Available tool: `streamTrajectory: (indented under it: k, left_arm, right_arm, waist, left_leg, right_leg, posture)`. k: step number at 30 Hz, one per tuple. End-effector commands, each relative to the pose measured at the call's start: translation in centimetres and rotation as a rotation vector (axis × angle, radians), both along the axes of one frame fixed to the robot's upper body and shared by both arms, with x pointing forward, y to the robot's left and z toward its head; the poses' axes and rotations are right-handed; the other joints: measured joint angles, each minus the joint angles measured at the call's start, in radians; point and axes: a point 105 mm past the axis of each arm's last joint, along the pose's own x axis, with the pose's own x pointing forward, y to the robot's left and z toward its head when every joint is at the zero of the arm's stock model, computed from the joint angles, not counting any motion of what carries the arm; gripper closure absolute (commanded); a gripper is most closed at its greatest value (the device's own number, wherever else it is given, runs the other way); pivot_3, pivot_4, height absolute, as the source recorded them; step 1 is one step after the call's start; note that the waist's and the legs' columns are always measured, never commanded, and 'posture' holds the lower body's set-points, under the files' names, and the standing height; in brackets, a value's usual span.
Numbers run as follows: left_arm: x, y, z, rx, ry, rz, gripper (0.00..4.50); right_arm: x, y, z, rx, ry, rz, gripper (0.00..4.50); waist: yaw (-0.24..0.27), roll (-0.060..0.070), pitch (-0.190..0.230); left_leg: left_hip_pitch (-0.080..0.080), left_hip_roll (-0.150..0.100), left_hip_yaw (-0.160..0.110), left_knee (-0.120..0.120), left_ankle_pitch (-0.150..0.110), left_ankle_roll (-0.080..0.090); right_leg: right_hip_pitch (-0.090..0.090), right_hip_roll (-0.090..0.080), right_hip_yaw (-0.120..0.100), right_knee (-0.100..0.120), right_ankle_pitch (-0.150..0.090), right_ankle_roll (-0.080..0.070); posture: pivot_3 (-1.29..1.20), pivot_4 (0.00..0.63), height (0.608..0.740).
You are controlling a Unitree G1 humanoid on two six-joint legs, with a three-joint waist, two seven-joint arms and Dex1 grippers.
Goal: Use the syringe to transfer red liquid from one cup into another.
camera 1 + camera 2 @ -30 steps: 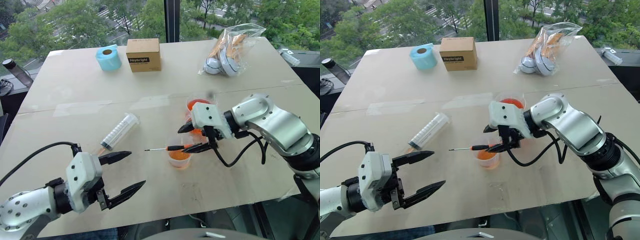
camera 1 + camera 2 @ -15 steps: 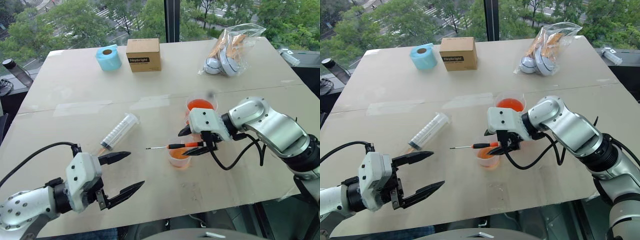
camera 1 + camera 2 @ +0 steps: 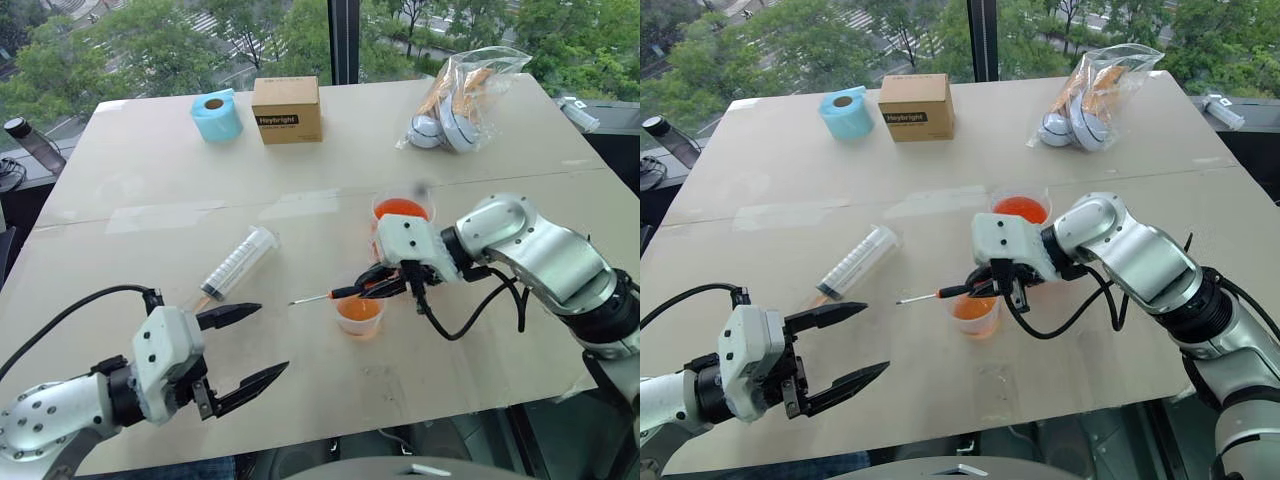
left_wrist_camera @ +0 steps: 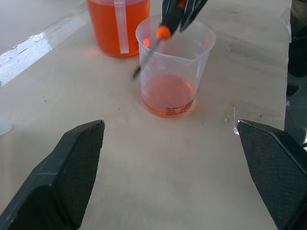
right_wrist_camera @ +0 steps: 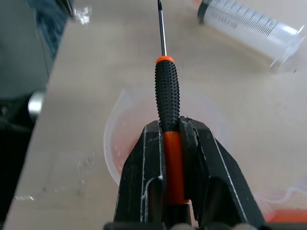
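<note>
Right wrist view shows the right gripper (image 5: 171, 139) pinching a screwdriver (image 5: 166, 91) by its orange-and-black handle, the thin shaft running out past the fingertips. Taking the smaller cup (image 3: 359, 315) as the landmark, the screwdriver is held level just above its rim, the handle over the cup and the shaft sticking out to the robot's left of it. The smaller cup stands upright on the table (image 3: 150, 170) with a shallow layer of red liquid (image 4: 168, 93) at its bottom. Behind it, with a clear gap between them, stands the measuring cup (image 3: 402, 215), which holds far more of the liquid. The syringe (image 3: 236, 263) lies flat on the table well to the left of the smaller cup, untouched, its orange tip toward the near edge and its wide end toward the far side. The left gripper (image 3: 245, 347) hovers near the table's front edge, left of the smaller cup and nearer than the syringe, its fingers spread wide with nothing between them. Far behind the smaller cup sit a blue tape roll (image 3: 217, 116), a cardboard box (image 3: 286, 110) and a plastic bag (image 3: 462, 95).
</note>
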Motion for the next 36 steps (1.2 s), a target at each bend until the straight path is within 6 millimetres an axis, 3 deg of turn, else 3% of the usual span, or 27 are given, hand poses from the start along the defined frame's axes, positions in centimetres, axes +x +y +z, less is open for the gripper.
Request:
streamTrajectory:
  k: [1,6,10,15,19,20,25,27,30,33,36]
  left_arm:
    - [0.2,-0.3,1.5,-0.036,-0.056,-0.006,0.0]
    - [0.8,-1.2,4.1,-0.099,-0.125,-0.031,0.0]
    - [1.8,-2.4,5.6,-0.113,-0.159,-0.064,0.0]
    - [4.4,-3.8,6.1,-0.061,-0.164,-0.027,0.0]
    - [5.5,-4.6,6.9,-0.073,-0.18,-0.039,0.0]
    - [5.8,-4.6,7.0,-0.072,-0.179,-0.032,0.0]
    - [6.8,-3.5,6.8,-0.042,-0.157,0.063,0.0]
    - [7.2,-2.7,6.7,-0.02,-0.136,0.119,0.0]
    - [7.2,-1.5,6.4,0.061,-0.103,0.149,0.0]
    - [7.6,-0.4,6.9,0.108,-0.059,0.16,0.0]
    - [8.2,0.3,7.6,0.147,0.008,0.142,0.0]
  right_arm:
    - [0.5,-1.8,3.9,0.096,0.02,-0.088,4.47]
    - [2.5,-6.2,7.7,0.179,0.038,-0.267,4.47]
    - [6.7,-11.3,9.2,0.215,-0.044,-0.552,4.47]
    - [11.3,-18.7,5.9,0.133,-0.092,-0.891,4.47]
    - [13.6,-22.2,1.3,0.023,-0.098,-1.076,4.47]
    - [13.8,-22.6,0.6,0.005,-0.11,-1.093,4.47]
    - [14.0,-23.9,-0.7,-0.02,-0.126,-1.113,2.25]
    - [13.9,-24.0,-0.2,-0.013,-0.162,-1.099,1.14]
    - [13.4,-23.0,1.7,0.027,-0.211,-1.035,0.03]
    - [11.8,-19.7,4.6,0.155,-0.188,-0.878,0.03]
    - [8.6,-15.2,6.8,0.261,-0.14,-0.629,0.03]
  waist:
    - [0.001,0.0,0.0]
    - [0.002,0.001,0.001]
    - [0.001,0.001,0.001]
    - [0.002,0.001,0.002]
    - [-0.001,0.001,0.002]
    - [-0.002,0.001,0.002]
    - [0.001,0.004,0.004]
    - [0.003,0.004,0.005]
    - [0.006,0.003,0.005]
    - [0.005,0.004,0.005]
    - [0.004,0.003,0.006]
  left_leg:
    - [0.0,0.0,0.0,0.0,0.0,0.0]
    - [0.0,0.0,0.0,0.0,-0.002,0.002]
    - [-0.001,0.0,0.0,-0.001,-0.001,0.002]
    - [-0.002,-0.001,0.001,-0.001,0.001,-0.001]
    - [-0.004,-0.001,0.002,-0.001,0.002,-0.002]
    - [-0.004,-0.001,0.002,-0.001,0.002,-0.002]
    - [-0.014,0.0,0.003,0.003,0.003,-0.003]
    - [-0.014,0.0,0.002,0.003,0.003,-0.004]
    - [-0.014,0.0,0.002,0.005,0.003,-0.004]
    - [-0.013,0.0,0.002,0.006,0.003,-0.004]
    - [-0.012,0.0,0.002,0.006,0.003,-0.004]
  right_leg:
    - [0.0,0.0,0.0,0.0,0.0,0.0]
    - [0.0,-0.001,0.0,-0.001,0.0,0.0]
    - [0.0,-0.001,0.0,-0.002,0.0,0.0]
    - [0.0,-0.001,0.0,-0.003,0.0,0.0]
    - [-0.001,0.002,0.001,-0.003,0.001,0.001]
    - [-0.001,0.002,0.001,-0.004,0.001,0.001]
    - [-0.012,0.005,0.001,0.001,0.001,0.002]
    - [-0.012,0.005,0.001,0.002,0.001,0.002]
    - [-0.012,0.006,0.001,0.005,0.001,0.002]
    - [-0.012,0.006,0.001,0.007,0.001,0.002]
    - [-0.012,0.007,0.001,0.008,0.001,0.002]
  posture:
    - [0.0,0.15,0.74]
    - [0.0,0.15,0.74]
    - [0.0,0.15,0.74]
    - [0.0,0.15,0.74]
    - [0.0,0.15,0.74]
    - [0.0,0.15,0.74]
    - [0.0,0.15,0.74]
    - [0.0,0.15,0.74]
    - [0.0,0.15,0.74]
    - [0.0,0.15,0.74]
    - [0.0,0.15,0.74]
